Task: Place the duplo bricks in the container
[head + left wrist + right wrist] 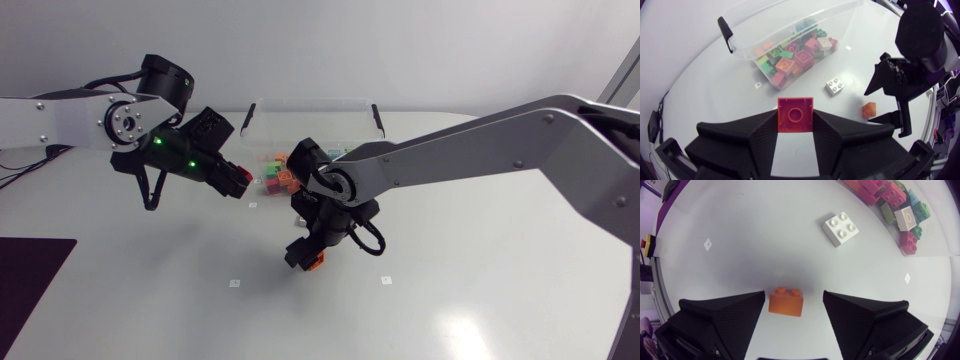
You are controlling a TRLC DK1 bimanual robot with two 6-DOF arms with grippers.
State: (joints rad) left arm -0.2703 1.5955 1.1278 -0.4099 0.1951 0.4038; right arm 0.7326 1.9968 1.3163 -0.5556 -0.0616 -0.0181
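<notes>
No legible words, numbers or brands in any view. Small white square markers (pixel 234 283) on the tabletop (pixel 480 300) carry marks too small to read. One pale brick (pixel 904 217) lies upside down, showing the ring-shaped tube of its underside.

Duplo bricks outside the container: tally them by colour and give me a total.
Red brick, held in the left gripper: 1
Orange brick, on the table between the open fingers of the right gripper: 1
White brick, on the table: 1
Total: 3
</notes>
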